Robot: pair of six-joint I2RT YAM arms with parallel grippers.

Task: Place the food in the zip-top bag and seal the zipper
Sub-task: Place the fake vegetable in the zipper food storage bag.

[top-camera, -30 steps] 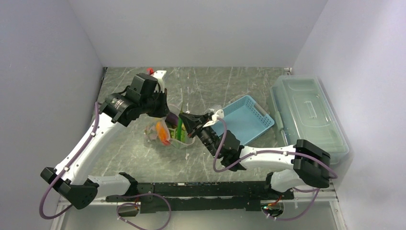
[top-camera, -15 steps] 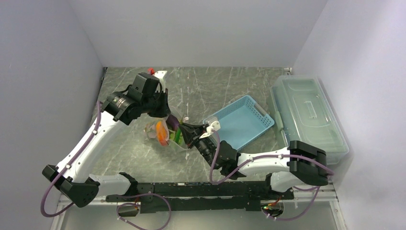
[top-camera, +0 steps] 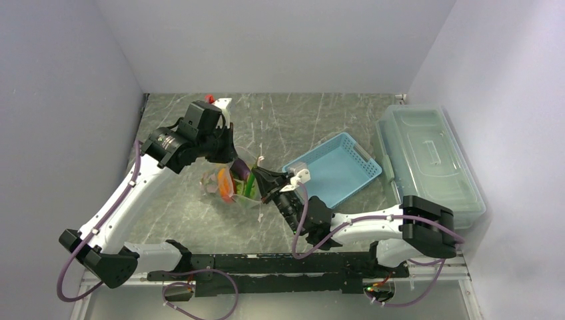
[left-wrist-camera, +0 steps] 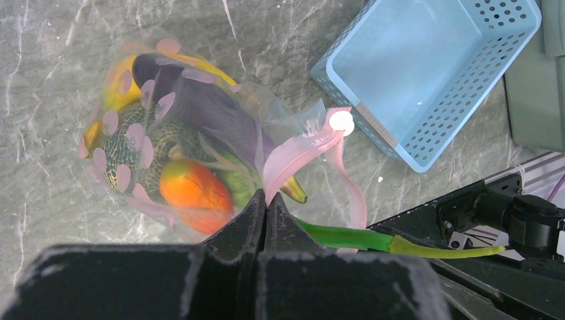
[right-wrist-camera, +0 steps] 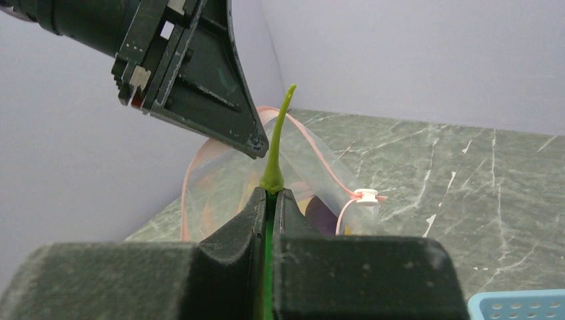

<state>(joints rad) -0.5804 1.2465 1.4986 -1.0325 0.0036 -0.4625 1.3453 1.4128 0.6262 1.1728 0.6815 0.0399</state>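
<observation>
The clear zip-top bag (left-wrist-camera: 166, 133) lies on the table holding food: a yellow banana (left-wrist-camera: 123, 83), purple eggplant (left-wrist-camera: 200, 100), netted melon (left-wrist-camera: 143, 143) and orange mango (left-wrist-camera: 193, 190). My left gripper (left-wrist-camera: 266, 198) is shut on the pink zipper (left-wrist-camera: 300, 150) and lifts the mouth; the white slider (left-wrist-camera: 342, 121) sits at the strip's end. My right gripper (right-wrist-camera: 269, 193) is shut on the long green pod (right-wrist-camera: 276, 147), stem up, right at the bag's mouth (right-wrist-camera: 300, 173). The pod's lower end is hidden by the fingers. From above, both grippers (top-camera: 230, 155) (top-camera: 260, 179) meet at the bag (top-camera: 226, 185).
The light-blue basket (top-camera: 336, 170) stands just right of the bag, close to the right arm. A large clear lidded box (top-camera: 426, 160) lies along the right wall. The black base rail (top-camera: 280, 267) runs along the near edge.
My right gripper has moved nearer and lower with the pod, closing in on the bag's right side. The left gripper keeps its hold on the zipper, almost still.
</observation>
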